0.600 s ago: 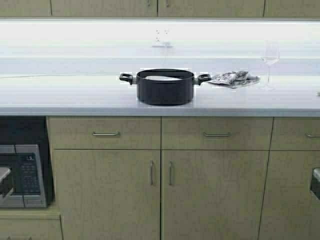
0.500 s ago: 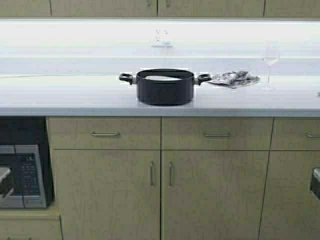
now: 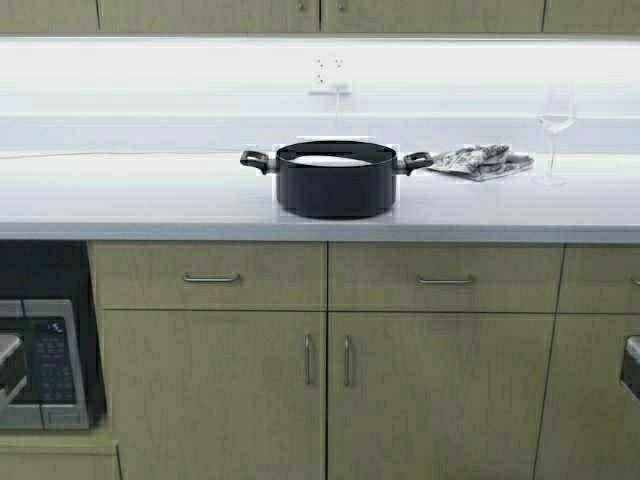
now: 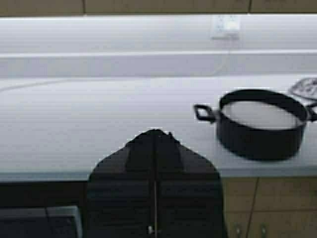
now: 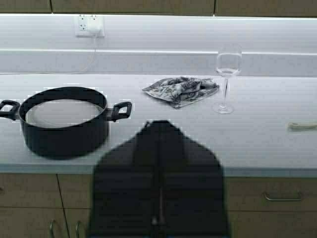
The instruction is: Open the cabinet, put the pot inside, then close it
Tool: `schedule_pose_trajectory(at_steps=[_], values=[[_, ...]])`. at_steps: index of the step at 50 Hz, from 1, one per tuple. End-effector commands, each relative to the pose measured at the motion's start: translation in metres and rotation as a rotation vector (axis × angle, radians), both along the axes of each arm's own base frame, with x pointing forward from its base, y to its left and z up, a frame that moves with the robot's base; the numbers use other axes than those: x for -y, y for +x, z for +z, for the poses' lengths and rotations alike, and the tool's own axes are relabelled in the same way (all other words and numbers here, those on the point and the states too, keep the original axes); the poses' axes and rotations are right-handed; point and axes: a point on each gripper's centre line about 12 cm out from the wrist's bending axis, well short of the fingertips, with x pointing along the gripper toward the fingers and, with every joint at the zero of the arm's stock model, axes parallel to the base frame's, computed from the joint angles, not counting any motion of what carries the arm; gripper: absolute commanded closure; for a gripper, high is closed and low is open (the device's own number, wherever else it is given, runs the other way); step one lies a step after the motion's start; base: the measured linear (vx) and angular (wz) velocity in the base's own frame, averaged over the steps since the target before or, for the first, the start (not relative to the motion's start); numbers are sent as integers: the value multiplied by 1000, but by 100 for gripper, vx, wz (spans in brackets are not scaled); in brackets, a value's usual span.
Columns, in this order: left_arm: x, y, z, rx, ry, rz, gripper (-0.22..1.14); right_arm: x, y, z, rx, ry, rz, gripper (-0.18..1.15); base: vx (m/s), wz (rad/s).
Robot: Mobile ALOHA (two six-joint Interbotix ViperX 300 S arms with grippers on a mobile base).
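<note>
Pot (image 3: 335, 180): on the surface (image 3: 150, 200), centred ahead, handles pointing left and right.
Cabinet (image 3: 320, 15): above, doors shut.
Left tool (image 4: 155, 144): fingers together, pot to its right.
Right tool (image 5: 159, 134): fingers together, pot to its left.

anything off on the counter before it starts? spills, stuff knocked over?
Nothing stands out. The pot sits upright on the countertop, the wine glass stands upright, and no spill shows. The only untidy item is a crumpled cloth lying just right of the pot. The cabinet doors above look shut.
</note>
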Motion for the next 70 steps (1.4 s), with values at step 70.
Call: schedule_pose_trajectory(at_steps=[70], values=[[24,-12,10,54,-52,-128,89,-11,-13,19,89,73,72,92,28,1]])
